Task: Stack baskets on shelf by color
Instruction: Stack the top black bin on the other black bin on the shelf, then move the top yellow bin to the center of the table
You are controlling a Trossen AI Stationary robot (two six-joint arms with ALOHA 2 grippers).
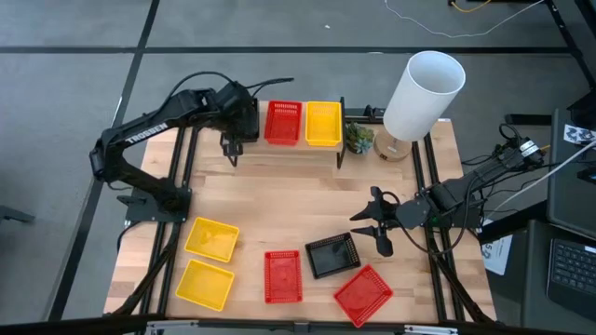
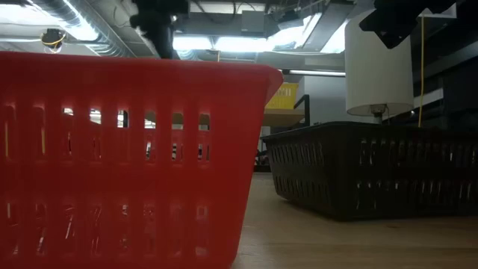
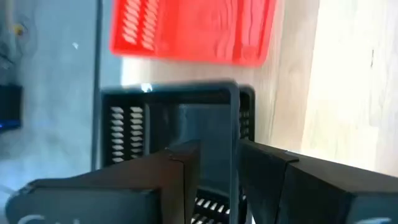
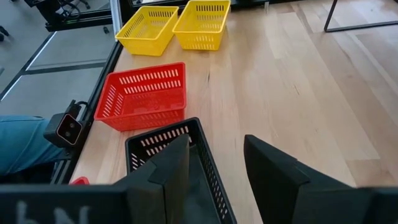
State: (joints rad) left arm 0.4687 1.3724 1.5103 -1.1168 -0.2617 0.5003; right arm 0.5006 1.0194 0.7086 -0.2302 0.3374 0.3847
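Light-wood shelf [image 1: 279, 152] runs along the upper middle of the high view, carrying a red basket [image 1: 283, 122] and, just to its right, a yellow basket [image 1: 323, 123]. At the shelf's left end the left gripper [image 1: 232, 144] hangs over a black basket [image 3: 174, 118]; in the left wrist view its fingers [image 3: 186, 180] stand apart on either side of that basket's rim, not pressing it, with the red basket just beyond.

On the wooden table [image 1: 279, 209], in the lower part of the high view, lie two yellow baskets [image 1: 211, 238] and [image 1: 206, 283] at lower left, a red one [image 1: 282, 275] at lower centre, another black basket [image 1: 332, 255] just right of it, and a tilted red basket [image 1: 362, 294] at lower right. The right gripper [image 1: 378, 223] hovers just above and right of that black basket with its fingers part open, holding nothing.

A white lamp [image 1: 421, 98] and a small plant [image 1: 358, 138] stand at the upper right, beside the shelf.
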